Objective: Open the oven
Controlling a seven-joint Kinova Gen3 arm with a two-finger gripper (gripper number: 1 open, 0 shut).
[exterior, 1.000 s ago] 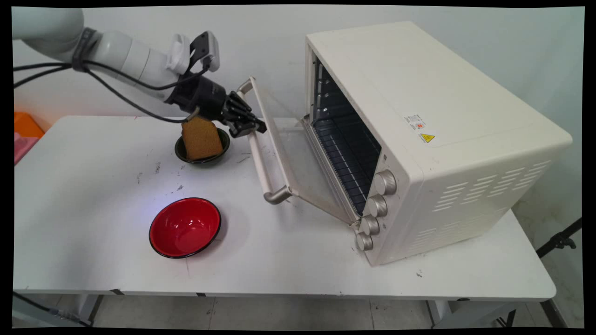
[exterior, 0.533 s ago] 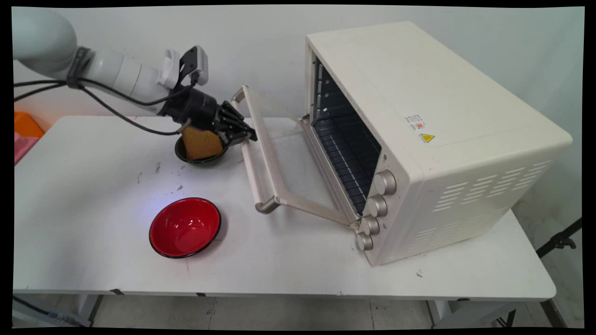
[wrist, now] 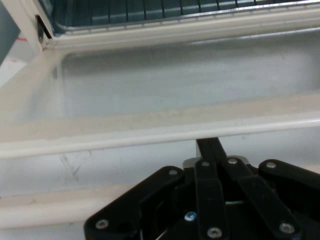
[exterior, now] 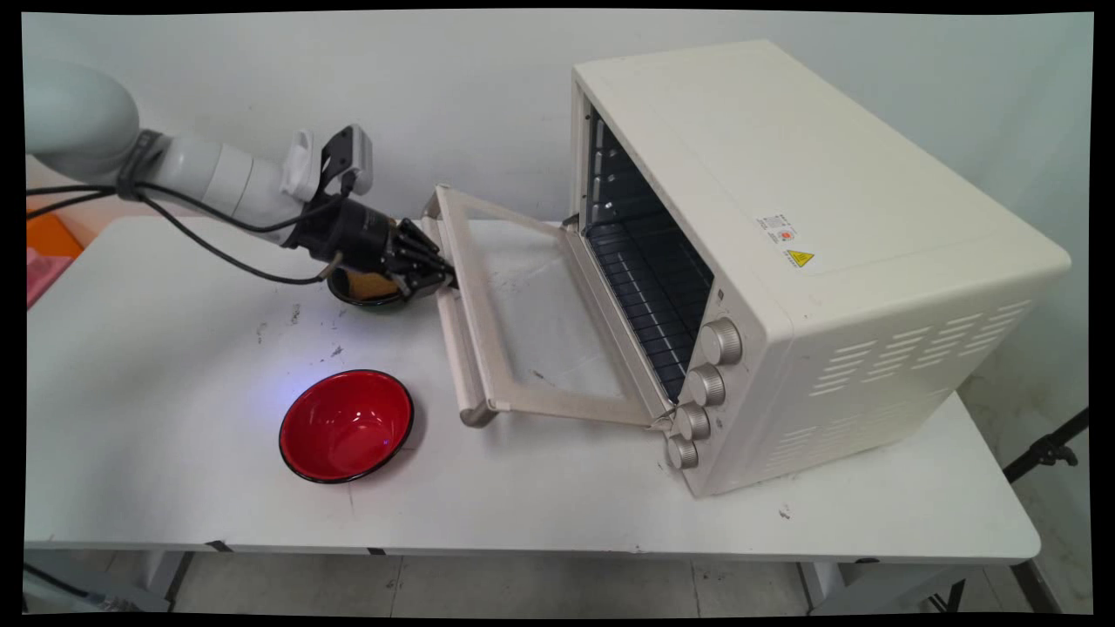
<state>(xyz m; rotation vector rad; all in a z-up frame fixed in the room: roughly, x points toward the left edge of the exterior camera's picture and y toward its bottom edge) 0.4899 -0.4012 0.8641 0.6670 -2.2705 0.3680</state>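
**Where the claw meets the oven door's handle**

Though its tips are hidden behind the bar, the claw [exterior: 440, 277] [wrist: 210, 145] has its fingers drawn together into one narrow black strip. It is closed, and it bears against the handle [exterior: 457, 348] [wrist: 125, 135] rather than gripping round it, as far as the hand view shows.

The handle is a long cream bar. Its long axis runs from the surface's far side toward its near side, square across the line of the claw. The claw touches the bar close to its far end and reaches in from the surface's left.

Beyond the bar lies the door [exterior: 531, 322], hinged at the oven's foot. It is swung down almost flat just above the surface, with its glass facing up.

The oven [exterior: 784, 218] stands on the right half of the surface with its mouth turned left. Dark wire racks [exterior: 649, 279] show inside, and a column of knobs [exterior: 706, 383] sits at its near front corner.

Just under and behind the claw is a small dark bowl [exterior: 366, 294] holding something brown [exterior: 368, 283], mostly covered by the claw. A red bowl [exterior: 346, 425] sits near the surface's near edge, well apart from the claw and just left of the handle's near end.

The surface [exterior: 174, 348] is white and scuffed. A plain pale wall [exterior: 435, 87] stands behind it, and something orange [exterior: 48, 235] shows past the surface's left edge.
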